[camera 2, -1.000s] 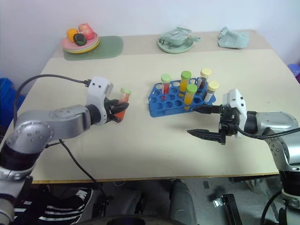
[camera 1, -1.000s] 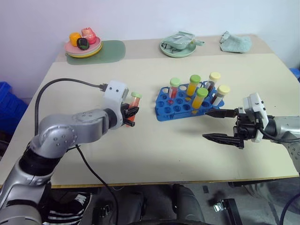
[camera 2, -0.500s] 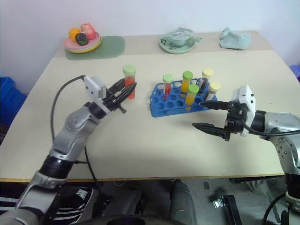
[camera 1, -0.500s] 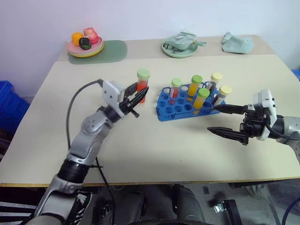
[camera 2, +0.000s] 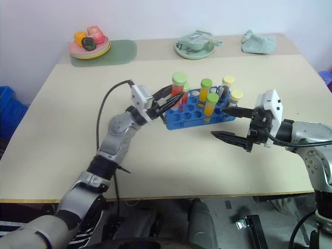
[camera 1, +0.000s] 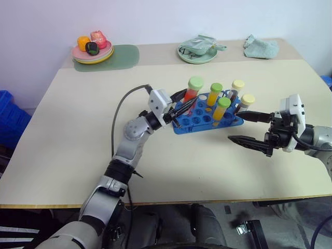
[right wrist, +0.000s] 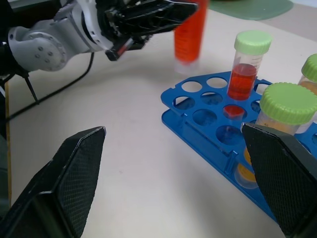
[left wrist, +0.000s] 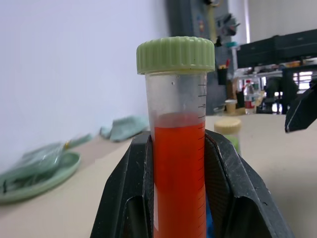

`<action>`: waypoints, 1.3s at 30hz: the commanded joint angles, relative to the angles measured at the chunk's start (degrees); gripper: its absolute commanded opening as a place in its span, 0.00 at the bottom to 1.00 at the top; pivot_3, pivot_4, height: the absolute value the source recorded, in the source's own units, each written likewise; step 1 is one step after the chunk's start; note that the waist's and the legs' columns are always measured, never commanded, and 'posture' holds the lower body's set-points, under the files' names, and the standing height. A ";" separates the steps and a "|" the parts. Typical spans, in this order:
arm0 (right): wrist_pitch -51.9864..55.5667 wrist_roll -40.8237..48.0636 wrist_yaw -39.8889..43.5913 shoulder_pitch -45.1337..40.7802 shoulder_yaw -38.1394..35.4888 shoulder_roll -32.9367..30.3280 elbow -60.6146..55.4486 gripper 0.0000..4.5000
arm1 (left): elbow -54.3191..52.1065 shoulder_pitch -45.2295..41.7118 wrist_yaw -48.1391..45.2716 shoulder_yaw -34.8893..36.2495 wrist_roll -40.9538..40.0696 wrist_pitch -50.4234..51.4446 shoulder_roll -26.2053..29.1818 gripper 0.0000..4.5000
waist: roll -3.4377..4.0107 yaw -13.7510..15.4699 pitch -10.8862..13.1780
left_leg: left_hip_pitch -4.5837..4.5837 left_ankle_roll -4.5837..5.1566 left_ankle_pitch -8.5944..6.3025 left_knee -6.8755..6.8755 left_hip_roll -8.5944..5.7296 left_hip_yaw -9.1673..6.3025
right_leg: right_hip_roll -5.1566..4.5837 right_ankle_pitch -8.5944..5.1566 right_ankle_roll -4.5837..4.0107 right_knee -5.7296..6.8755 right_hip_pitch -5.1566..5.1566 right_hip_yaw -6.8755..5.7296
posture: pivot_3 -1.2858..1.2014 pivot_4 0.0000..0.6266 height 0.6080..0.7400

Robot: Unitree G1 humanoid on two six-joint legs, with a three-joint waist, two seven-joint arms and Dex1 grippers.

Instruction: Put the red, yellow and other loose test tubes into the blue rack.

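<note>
My left gripper (camera 1: 185,98) is shut on a loose test tube (camera 1: 193,89) with red liquid and a light-green cap. It holds the tube upright just above the near-left end of the blue rack (camera 1: 199,123). The left wrist view shows the tube (left wrist: 178,148) pinched between the two black fingers (left wrist: 126,198). Several capped tubes stand in the rack, among them an orange one (camera 1: 215,94) and a red one (right wrist: 246,69). My right gripper (camera 1: 236,127) hangs open just to the right of the rack, holding nothing.
At the table's far left, a plate of toy food (camera 1: 92,49) sits on a green mat (camera 1: 122,54). A green dish with cloth (camera 1: 198,49) and a folded cloth (camera 1: 261,46) lie at the far edge. A blue bin (camera 1: 8,116) stands on the floor at the left.
My left arm has swung right, carrying the red tube from over the open table to the rack's left end and turning it upright. The right gripper has stayed open in place.
</note>
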 commanded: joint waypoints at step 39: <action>4.67 4.70 -3.36 5.61 -7.45 -1.79 -8.54 1.00 | 24.08 -5.36 -1.31 2.33 10.21 -17.27 -8.60 0.18 | -0.04 0.06 0.01 | 0.01 0.04 -0.01 0.01 0.00 -0.01 | 0.02 0.05 0.07 -0.06 0.04 0.00 | 0.52 0.24 1.00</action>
